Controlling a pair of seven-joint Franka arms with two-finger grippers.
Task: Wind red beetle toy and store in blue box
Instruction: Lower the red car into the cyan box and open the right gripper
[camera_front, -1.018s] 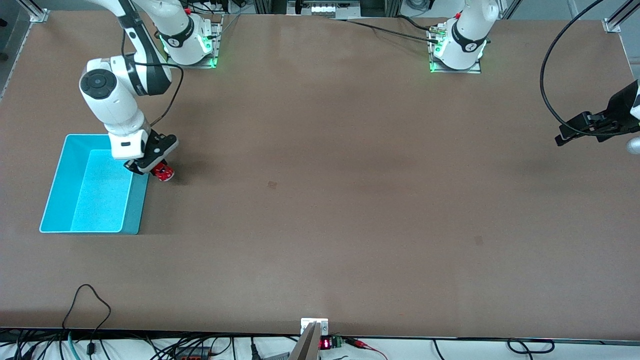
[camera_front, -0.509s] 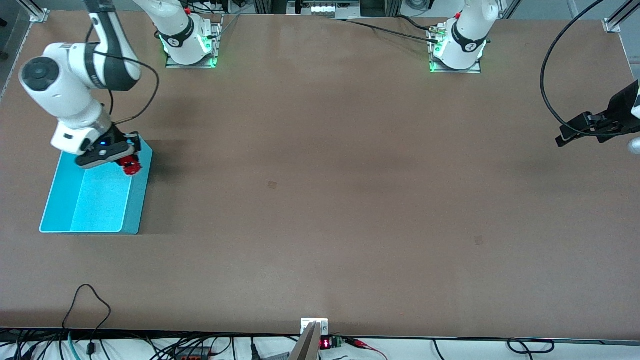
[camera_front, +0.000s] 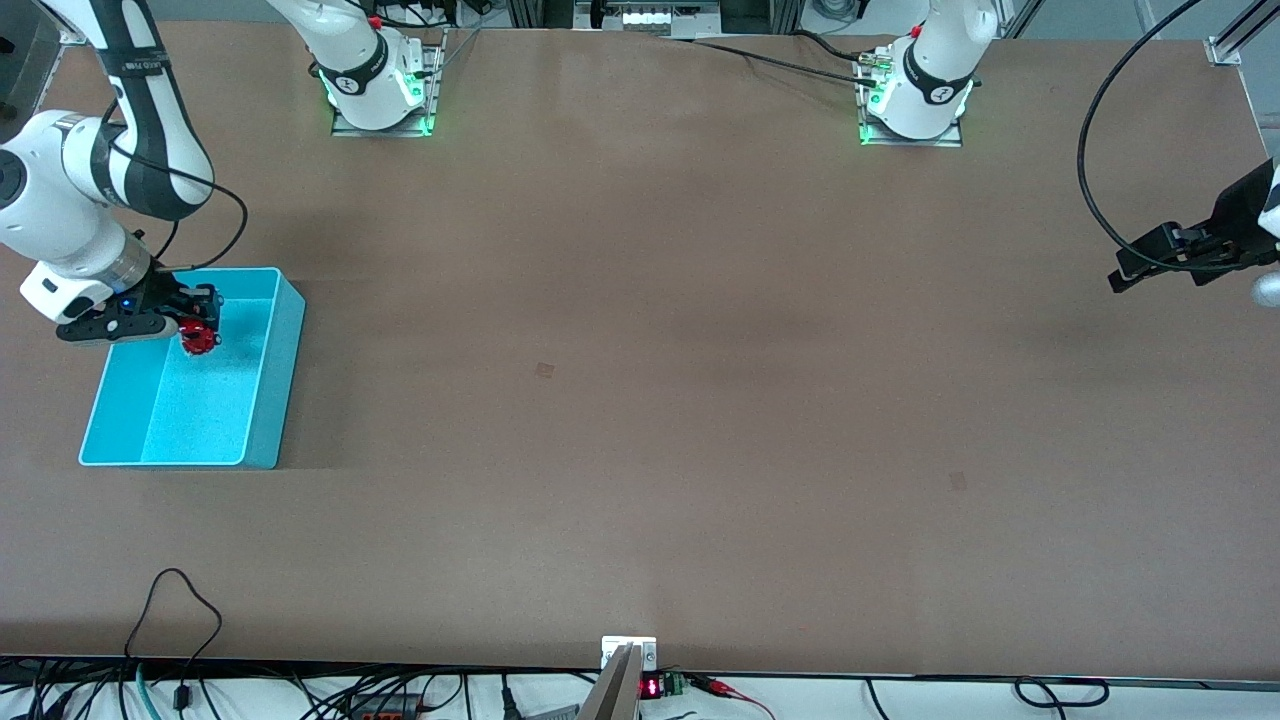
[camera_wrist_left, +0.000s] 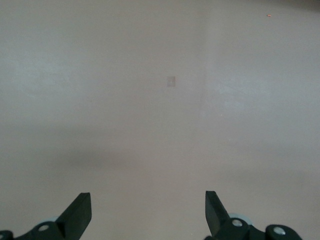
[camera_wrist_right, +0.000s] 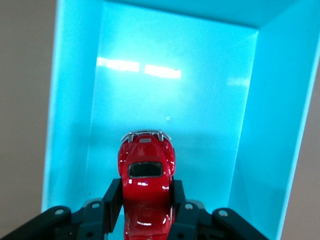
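Right hand: clamped on the red beetle toy by its flanks, over the blue box.
Toy: light, rigid, glossy; likely slippery.
Left hand: open, empty, waiting over bare tabletop.

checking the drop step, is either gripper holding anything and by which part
The right gripper holds the red beetle toy by the two sides of its body, over the blue box. The left gripper is open and holds nothing.
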